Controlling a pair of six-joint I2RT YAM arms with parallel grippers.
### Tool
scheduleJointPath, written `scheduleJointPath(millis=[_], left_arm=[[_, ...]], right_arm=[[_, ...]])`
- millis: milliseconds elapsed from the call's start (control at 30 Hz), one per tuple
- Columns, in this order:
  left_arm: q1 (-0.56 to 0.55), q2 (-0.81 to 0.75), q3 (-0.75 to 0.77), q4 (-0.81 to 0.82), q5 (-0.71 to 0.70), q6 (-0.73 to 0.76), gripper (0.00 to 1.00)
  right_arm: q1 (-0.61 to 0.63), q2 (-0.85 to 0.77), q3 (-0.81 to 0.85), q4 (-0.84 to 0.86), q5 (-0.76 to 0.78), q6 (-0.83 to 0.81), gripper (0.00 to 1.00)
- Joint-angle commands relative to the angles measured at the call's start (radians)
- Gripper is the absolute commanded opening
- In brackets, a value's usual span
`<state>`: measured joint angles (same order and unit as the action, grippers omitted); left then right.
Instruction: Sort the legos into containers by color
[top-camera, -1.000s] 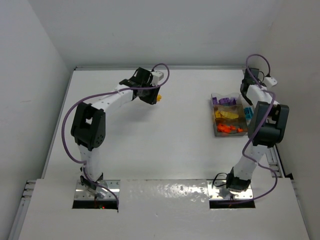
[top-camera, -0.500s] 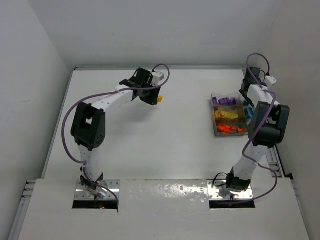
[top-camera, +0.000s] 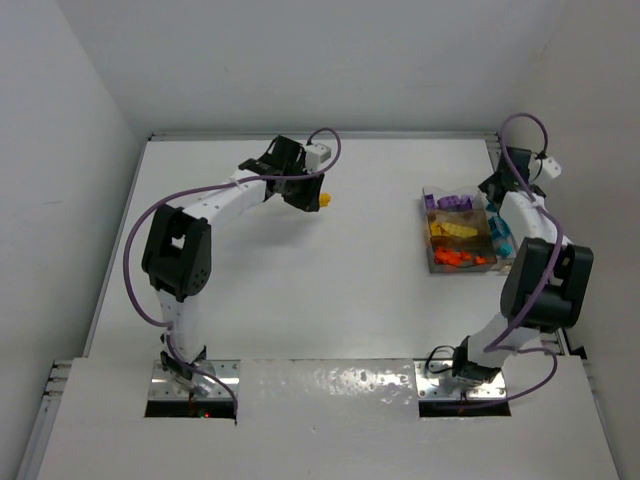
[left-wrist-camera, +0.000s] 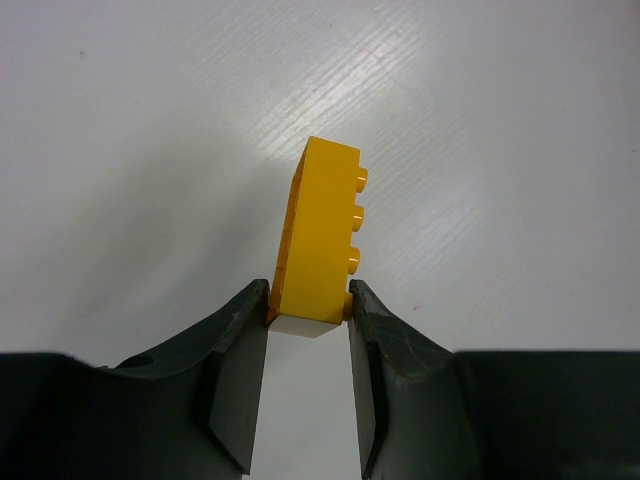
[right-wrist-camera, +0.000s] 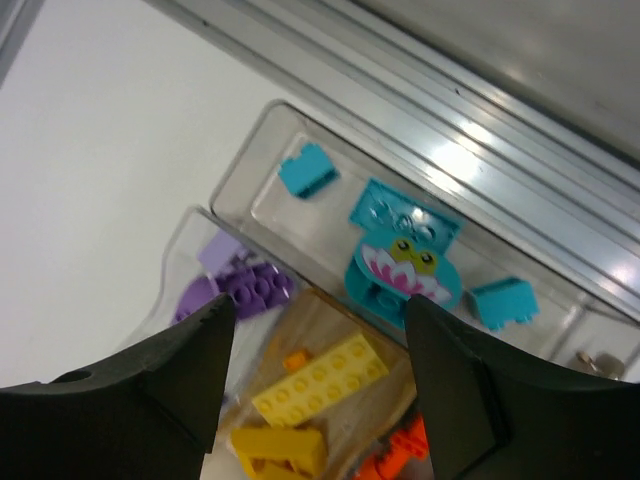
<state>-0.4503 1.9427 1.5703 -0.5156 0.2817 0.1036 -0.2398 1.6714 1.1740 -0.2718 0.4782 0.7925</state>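
We show the left tool (left-wrist-camera: 308, 310) pinching a yellow brick (left-wrist-camera: 320, 240) by one end, well apart from the container (right-wrist-camera: 240, 160); the right tool (right-wrist-camera: 320, 330) gapes above it. So shallow a pinch may slip in transit.

Yellow brick (left-wrist-camera: 318, 245): smooth glossy plastic. Container (right-wrist-camera: 240, 170): clear glossy plastic walls. Table (left-wrist-camera: 150, 120): matt white, finely grained.

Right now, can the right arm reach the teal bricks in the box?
Probably yes. The right hand hangs open above the clear box, over the compartment holding the teal bricks, and nothing lies between them.
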Motion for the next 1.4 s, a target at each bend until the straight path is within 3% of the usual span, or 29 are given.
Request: scheduleJointPath(millis=[0, 167, 300, 400, 567, 767, 900, 1100, 1367], left_arm=[[-0.008, -0.05, 0.0, 0.038, 0.065, 0.002, 0.0], [-0.062, -0.021, 0.083, 0.023, 0.088, 0.068, 0.0], [-0.157, 0.061, 0.278, 0.009, 0.074, 0.194, 0.0], [-0.2, 0.154, 0.417, 0.035, 0.157, 0.176, 0.0], [-0.329, 0.361, 0.672, 0.075, 0.162, 0.157, 0.0], [-0.379, 0.453, 0.672, 0.403, 0.195, 0.009, 0.0], [-0.399, 0.51, 0.683, 0.589, 0.108, -0.071, 0.0], [-0.432, 0.616, 0.74, 0.658, -0.01, -0.093, 0.0], [-0.45, 0.677, 0.74, 0.666, 0.01, -0.084, 0.01]], right_arm=[[0.014, -0.119, -0.101, 0.081, -0.058, 0.014, 0.68], [0.062, -0.284, -0.171, 0.049, -0.003, -0.036, 0.68], [0.063, -0.43, -0.253, 0.069, -0.038, -0.056, 0.69], [0.063, -0.518, -0.272, 0.053, -0.053, -0.079, 0.69], [0.063, -0.608, -0.218, -0.046, -0.065, -0.085, 0.72], [0.063, -0.711, -0.171, -0.092, -0.098, -0.088, 0.73], [0.063, -0.78, -0.197, -0.099, -0.101, -0.122, 0.75], [0.063, -0.829, -0.224, -0.122, -0.078, -0.171, 0.79], [0.063, -0.835, -0.24, -0.141, -0.076, -0.202, 0.8]])
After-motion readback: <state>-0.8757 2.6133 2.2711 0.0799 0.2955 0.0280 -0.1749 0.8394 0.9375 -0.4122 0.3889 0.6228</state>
